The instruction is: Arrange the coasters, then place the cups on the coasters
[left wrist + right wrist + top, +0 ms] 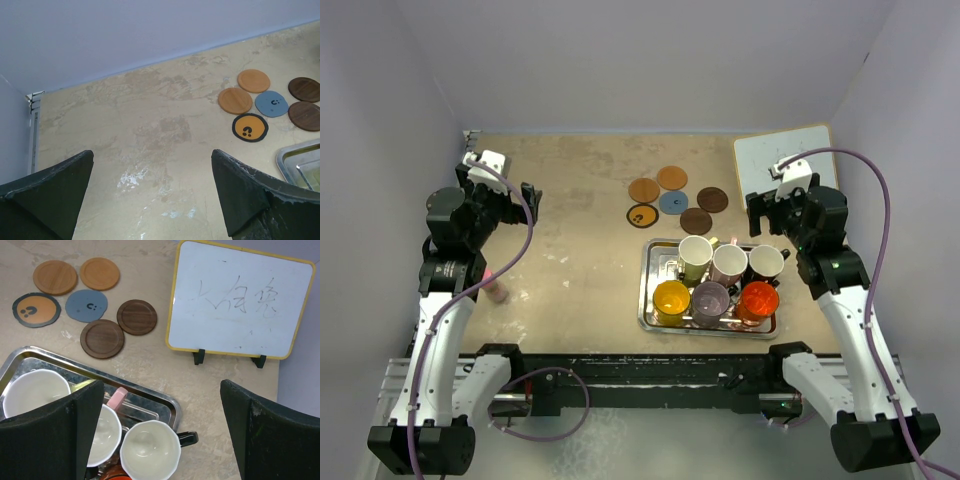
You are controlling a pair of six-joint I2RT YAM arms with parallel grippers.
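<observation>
Nearest me, both arm bases sit on a black rail (pixel 650 378) at the edge of the tabletop (pixel 570 230) — beige, scuffed, smeared with pale patches, and boxed in by plain lilac walls (pixel 640 60). Just past the rail, right of centre, lies the steel tray (pixel 647 300) with all six cups inside it. The yellow-orange cup (pixel 671 298), greyish-purple cup (pixel 710 298) and orange-red cup (pixel 758 298) make the near row. The cream cup (pixel 695 255), pinkish-white cup (pixel 728 262) and black cup (pixel 766 262) stand behind them.

Beyond the tray the six coasters lie clustered flat on the bare tabletop: black-and-orange coaster (pixel 641 215), blue coaster (pixel 672 202), two orange-brown coasters (pixel 643 190) and two dark brown coasters (pixel 712 199). A whiteboard (pixel 770 155) stands propped in the far right corner.

The left arm folds up over the left side, and the left gripper (pixel 528 198) hangs above bare tabletop, its jaws spread wide and empty. The right gripper (pixel 757 215) hovers by the tray's far right corner, its jaws also wide apart, holding nothing.

A small pink bottle (pixel 496 290) sits beside the left forearm — standing or lying, I cannot tell. In the right wrist view the fingers (pixel 50 435) cover part of the tray, and the scribble on the whiteboard is too faint to read
</observation>
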